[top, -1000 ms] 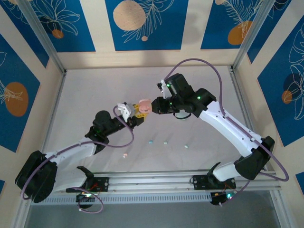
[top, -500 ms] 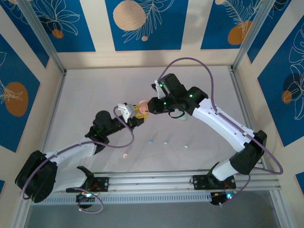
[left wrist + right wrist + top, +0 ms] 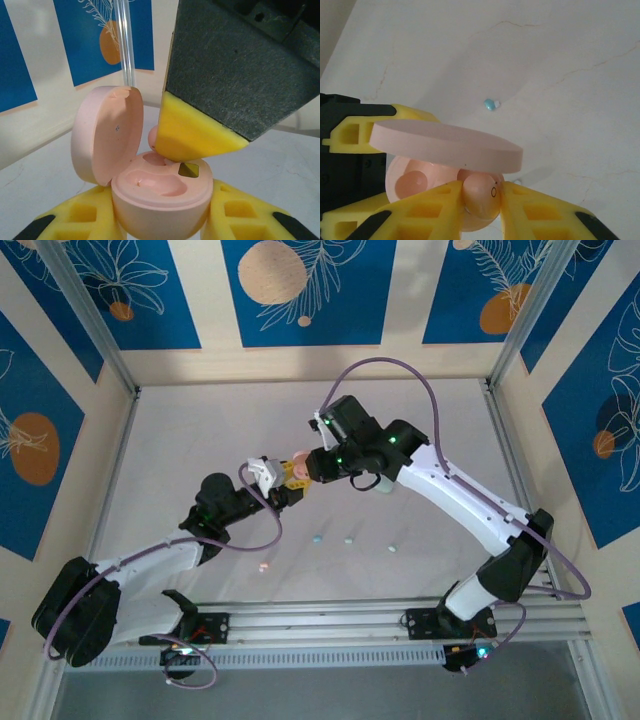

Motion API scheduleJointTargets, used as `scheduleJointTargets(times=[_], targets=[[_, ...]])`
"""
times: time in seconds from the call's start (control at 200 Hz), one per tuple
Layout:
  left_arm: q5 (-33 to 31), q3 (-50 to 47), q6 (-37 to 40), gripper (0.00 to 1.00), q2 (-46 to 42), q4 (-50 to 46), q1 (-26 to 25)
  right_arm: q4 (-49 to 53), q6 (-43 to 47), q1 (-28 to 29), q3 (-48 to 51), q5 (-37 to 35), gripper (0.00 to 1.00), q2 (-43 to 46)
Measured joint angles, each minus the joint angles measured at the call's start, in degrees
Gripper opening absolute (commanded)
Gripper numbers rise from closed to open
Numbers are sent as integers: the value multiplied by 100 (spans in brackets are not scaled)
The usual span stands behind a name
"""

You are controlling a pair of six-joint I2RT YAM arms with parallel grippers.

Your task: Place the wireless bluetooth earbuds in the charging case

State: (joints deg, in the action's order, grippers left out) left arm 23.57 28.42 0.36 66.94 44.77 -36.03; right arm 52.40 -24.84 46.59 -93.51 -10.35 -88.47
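Pink bud (image 3: 479, 200): pinched between the yellow fingertips of the right gripper (image 3: 481, 190), right at the mouth of the case and under its lid
Charging case (image 3: 150, 205): squeezed between the two fingers of the left gripper (image 3: 286, 480), held up off the table, mouth up, lid open
Doing it well: I think the case should be kept steady while the bud goes down softly into its own hole; let go only when it sits flat
Lid (image 3: 445, 145): just above the right fingers and hanging over the bud, so it is most in the way; a bump could knock it shut
Round pink hollow (image 3: 410, 182): inside the case, just beside the held bud; it is empty
Blue bud (image 3: 491, 104): on the table (image 3: 200, 440), below and well apart from the right fingers
Pale bud (image 3: 349, 539): on the table under the hands
Other pale bud (image 3: 393, 549): further right
Loose pink bud (image 3: 263, 566): below the left gripper, toward the arm bases; none of these block the way
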Motion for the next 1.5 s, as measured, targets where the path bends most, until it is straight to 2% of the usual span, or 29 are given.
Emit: scheduleJointTargets(times=[0.295,0.63,0.92,1.095,1.246,1.501], targets=[[0,0,0,24,2,2,0,15,20,-57,-13,68,36,7],[2,2,-42,24,0,227,0,-588,-280,-525,564,1298,36,669],[0,0,-44,24,-35,282,0,-922,-529,-780,1047,1213,35,1403],[-7,0,-44,24,-264,280,-2,-1169,-839,-1235,1674,1220,35,1821],[-79,-11,-44,24,-614,234,-2,-1257,-1058,-1499,2092,1325,35,1832],[-122,-120,-42,24,-1200,122,-7,-1384,-1338,-1486,2559,1838,34,1298]])
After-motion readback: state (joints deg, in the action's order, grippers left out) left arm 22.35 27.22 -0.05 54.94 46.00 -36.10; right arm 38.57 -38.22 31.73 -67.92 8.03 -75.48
